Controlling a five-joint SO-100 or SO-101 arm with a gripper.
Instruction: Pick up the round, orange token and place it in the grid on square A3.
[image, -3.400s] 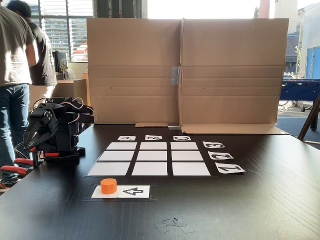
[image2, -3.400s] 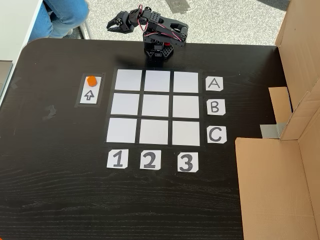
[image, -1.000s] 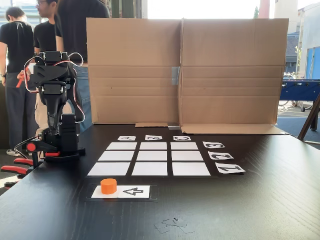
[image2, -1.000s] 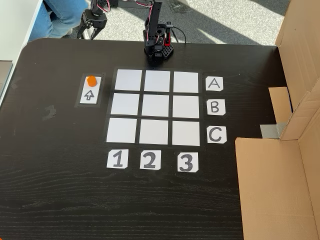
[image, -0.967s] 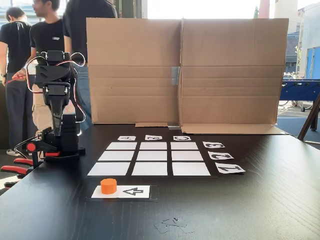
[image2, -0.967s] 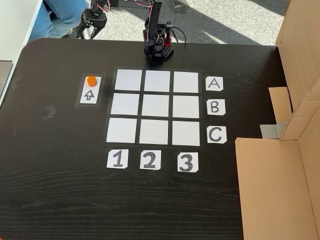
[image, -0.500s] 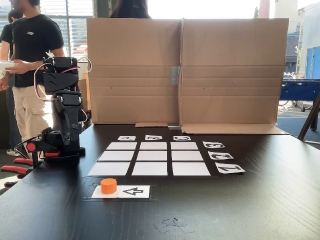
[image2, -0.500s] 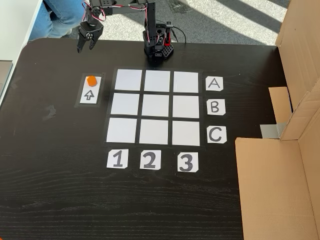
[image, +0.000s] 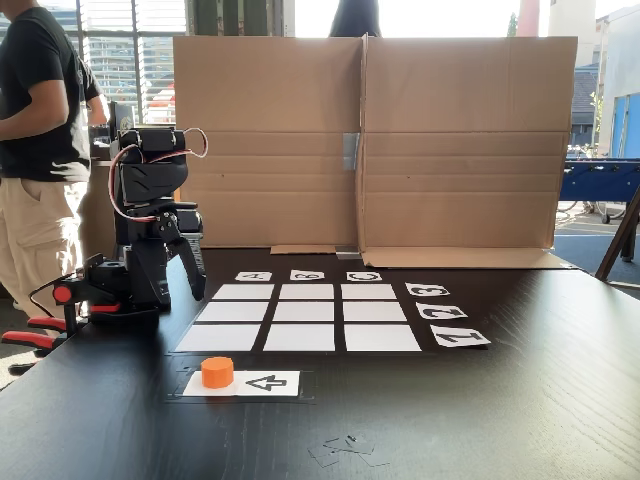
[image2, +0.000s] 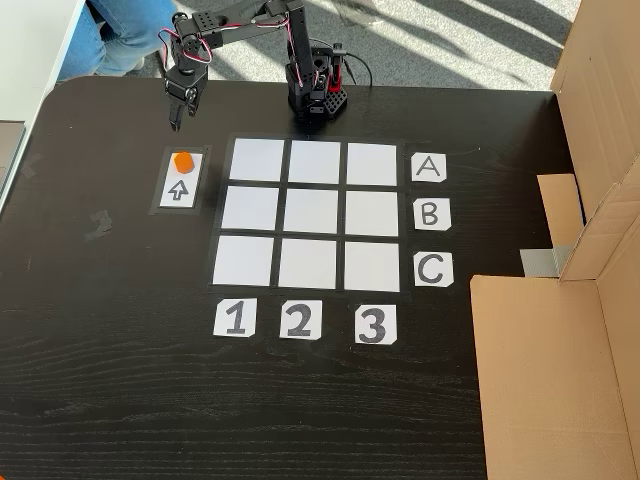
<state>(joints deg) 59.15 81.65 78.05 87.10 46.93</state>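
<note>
The orange token (image: 217, 372) (image2: 182, 160) stands on the end of a white card with a black arrow (image: 266, 383) (image2: 179, 190), beside the grid (image: 298, 313) (image2: 314, 216). Square A3 (image: 243, 292) (image2: 372, 164) is blank, as are the other cells. My gripper (image: 180, 290) (image2: 181, 118) hangs pointing down over the dark table, between the arm's base and the token and apart from it. Its jaws stand open with nothing between them.
A tall cardboard wall (image: 365, 140) (image2: 590, 200) closes off the table on the side of label 3 and row C. The arm's base (image: 115, 295) (image2: 317, 100) is clamped at the table edge by row A. A person (image: 40, 150) stands behind it.
The arm unfolded, swung out to the token's side and turned its gripper to point down at the table. Token and grid have not moved. People behind the table shifted.
</note>
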